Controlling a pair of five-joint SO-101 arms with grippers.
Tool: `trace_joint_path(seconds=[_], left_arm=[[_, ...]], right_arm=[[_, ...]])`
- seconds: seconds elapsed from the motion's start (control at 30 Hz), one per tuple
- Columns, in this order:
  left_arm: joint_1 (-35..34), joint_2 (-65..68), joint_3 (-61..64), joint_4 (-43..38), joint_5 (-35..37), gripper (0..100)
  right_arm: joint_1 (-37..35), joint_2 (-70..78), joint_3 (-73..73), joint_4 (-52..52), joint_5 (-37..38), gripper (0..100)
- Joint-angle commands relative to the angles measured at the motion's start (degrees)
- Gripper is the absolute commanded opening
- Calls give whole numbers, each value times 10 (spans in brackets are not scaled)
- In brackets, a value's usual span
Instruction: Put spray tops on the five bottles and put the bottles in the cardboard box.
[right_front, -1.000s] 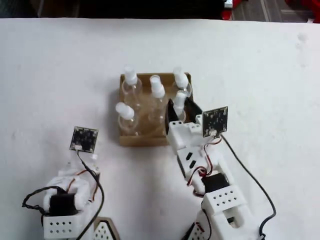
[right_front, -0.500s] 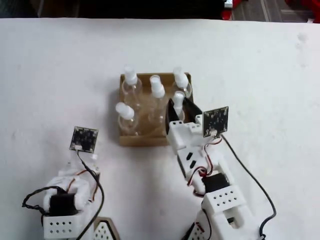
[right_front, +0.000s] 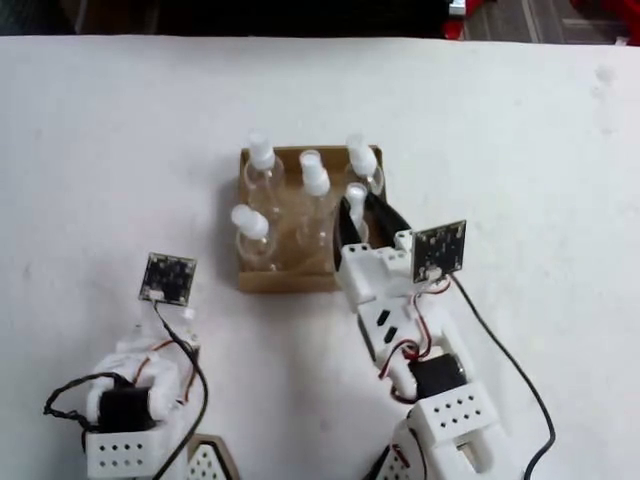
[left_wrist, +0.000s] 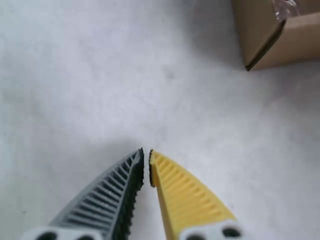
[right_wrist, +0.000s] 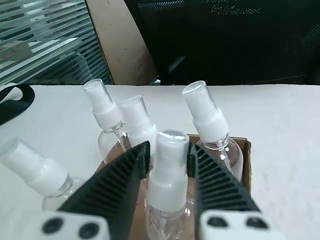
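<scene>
The cardboard box (right_front: 285, 278) sits mid-table with five clear bottles standing in it, each with a white spray top. Three are at the back (right_front: 262, 165), (right_front: 314, 180), (right_front: 360, 160), one at the front left (right_front: 248, 228) and one at the front right (right_front: 355, 197). My right gripper (right_front: 362, 212) is open, its dark fingers (right_wrist: 120, 185) close on either side of the front-right bottle's spray top (right_wrist: 169, 170). My left gripper (left_wrist: 146, 156) is shut and empty, low over bare table near the box's corner (left_wrist: 280, 40).
The left arm (right_front: 125, 400) is folded back at the front left of the white table (right_front: 120, 150). Broad free room lies left, right and behind the box. The right arm's cable (right_front: 510, 360) trails along the table at the front right.
The front-right bottle was already standing in the box. My right arm has since drawn back a little toward the front while the bottle stays put. The left arm has not moved.
</scene>
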Motion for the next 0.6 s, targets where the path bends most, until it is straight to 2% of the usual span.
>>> trace_joint_path(seconds=[0.0, 0.13, 0.37, 0.57], left_arm=[[7, -5, -1, -13, -4, 25], [7, -5, -1, -13, -4, 25], [7, -5, -1, -13, -4, 25], [7, -5, -1, -13, -4, 25]], right_arm=[[-2, -7, -32, 3, -7, 94], [-2, 11, -48, 3, -8, 94], [-2, 126, -103, 3, -9, 94], [-2, 121, -99, 7, -9, 87]])
